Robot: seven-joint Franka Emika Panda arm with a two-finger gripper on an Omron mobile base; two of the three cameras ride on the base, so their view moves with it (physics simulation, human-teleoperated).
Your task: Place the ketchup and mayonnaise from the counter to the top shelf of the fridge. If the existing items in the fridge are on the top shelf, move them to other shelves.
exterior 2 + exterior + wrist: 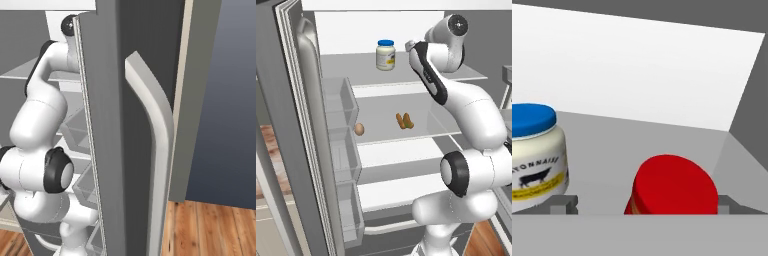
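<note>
Ketchup (pixel 674 185) cap between spread gripper (pixel 647 206) fingertips, mayonnaise (pixel 534 157) beside, top shelf (pixel 612 150).

- The fridge (pixel 107 150) door, seen edge-on, spans the frame centre from top to bottom.
- A long curved grey handle (pixel 157 150) runs down the door's outer face, centre right.
- The white arm (pixel 37 125) occupies the left, beside the door.
- Clear door bins (pixel 82 125) show behind the arm.
- Wooden floor (pixel 215 230) lies at lower right.
</note>
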